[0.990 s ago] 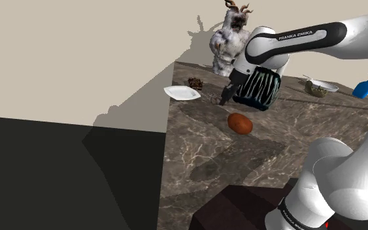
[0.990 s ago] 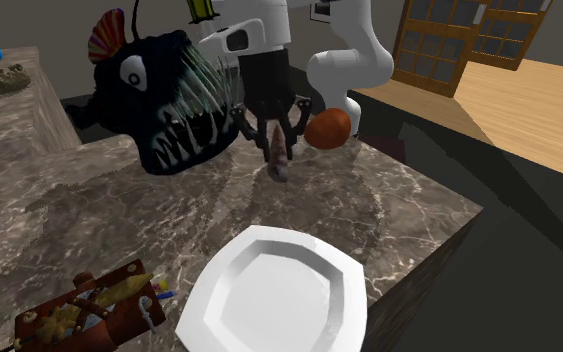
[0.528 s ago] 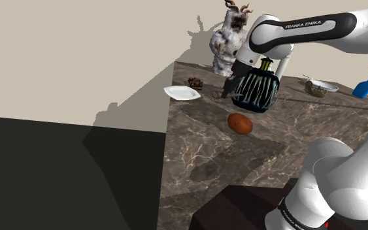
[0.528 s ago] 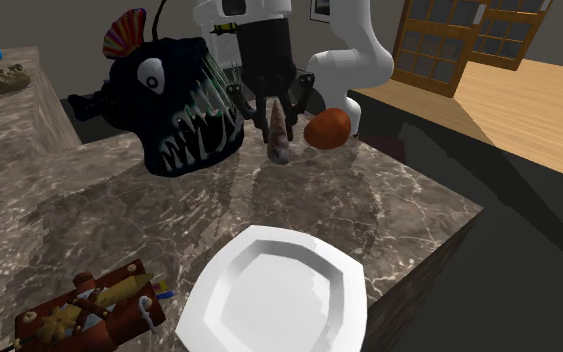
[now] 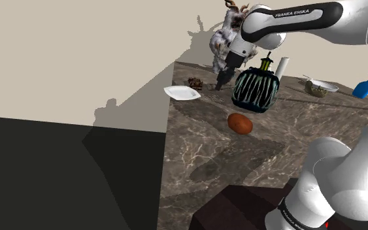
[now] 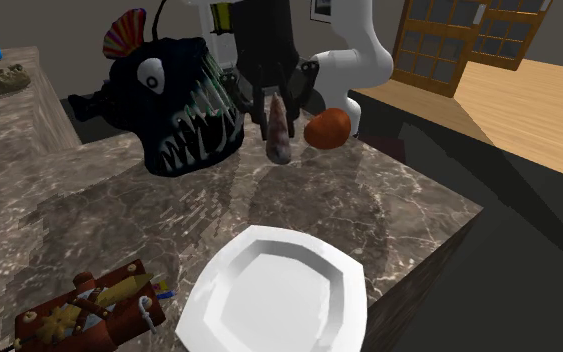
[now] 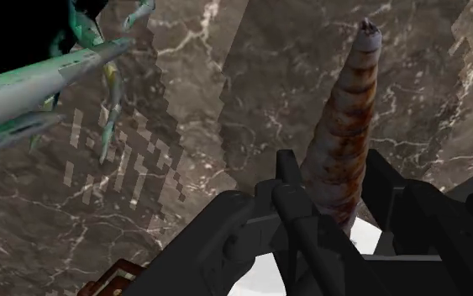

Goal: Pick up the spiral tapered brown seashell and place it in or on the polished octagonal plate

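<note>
- Seashell [image 7: 344, 139]: long narrow cone with spiral whorls, tan-grey with rust-brown bands and blotches, and a paler grey blunt tip.
- Gripper [image 7: 337, 181] is pinching the seashell. The black fingers [image 7: 291, 189] clasp its wide end from both sides, and the tip points away along the gripper.
- In the second exterior view the seashell [image 6: 279, 130] is held in the gripper [image 6: 274, 100] with its tip up and away, above the marble counter [image 6: 399, 200]. It is not touching the surface.
- It sits between the black anglerfish figure [image 6: 169, 100] and an orange-brown rounded lump [image 6: 327, 127], just beside both.
- Plate [image 6: 344, 285]: white, glossy, octagonal, flat on the counter at the near corner in that view. It is well apart from the seashell, with nothing on it.
- In the shoulder view the gripper [image 5: 221, 80] is up between the plate [image 5: 181, 93] and the anglerfish figure [image 5: 254, 91]. The seashell is too small to make out there.
- Readable text: "FRANKA EMIKA" in white on the dark band of the arm [image 5: 293, 13]. No other legible labels.
- Also on the counter: a small brown strapped chest [image 6: 89, 310] beside the plate, a furry horned figure [image 5: 227, 39], a blue spray bottle [image 5: 365, 85] and a bowl [image 5: 319, 87].
</note>
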